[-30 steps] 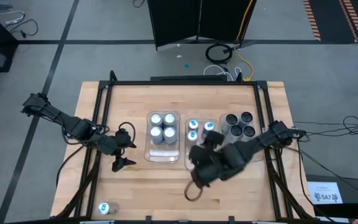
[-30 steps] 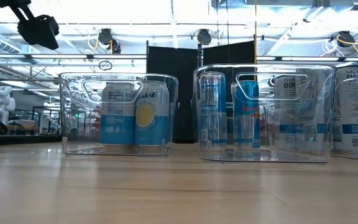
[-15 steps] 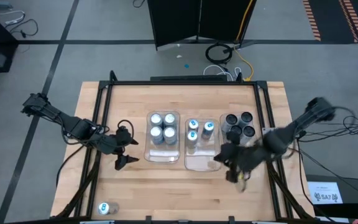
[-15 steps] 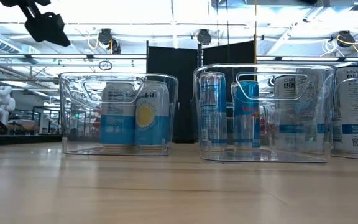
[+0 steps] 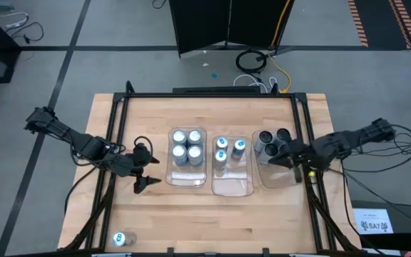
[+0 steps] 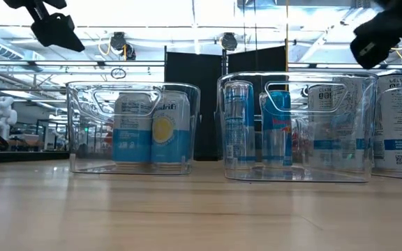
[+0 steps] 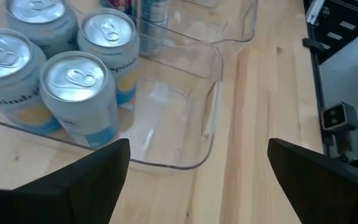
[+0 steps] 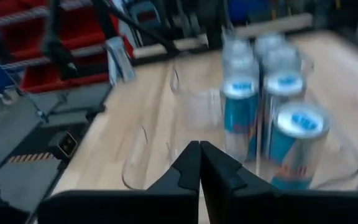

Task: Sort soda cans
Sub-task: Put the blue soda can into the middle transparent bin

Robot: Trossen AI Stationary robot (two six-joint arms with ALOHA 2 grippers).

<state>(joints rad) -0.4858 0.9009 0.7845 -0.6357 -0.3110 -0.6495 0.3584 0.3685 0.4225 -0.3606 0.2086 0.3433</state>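
One can (image 5: pixel 120 238) sat loose at the tabletop (image 5: pixel 191 214) corner. Our left end effector (image 5: pixel 143 173) was open, right end effector (image 5: pixel 275 161) closed, empty. Next: left reaches for it.

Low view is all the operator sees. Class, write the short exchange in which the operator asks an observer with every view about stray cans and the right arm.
Operator: Is any can outside the trays?
Observer: Yes, one lone can stands on the table, at the high view's lower left.
Operator: Does the right arm hold a can?
Observer: No. The right gripper has its fingers shut on nothing.
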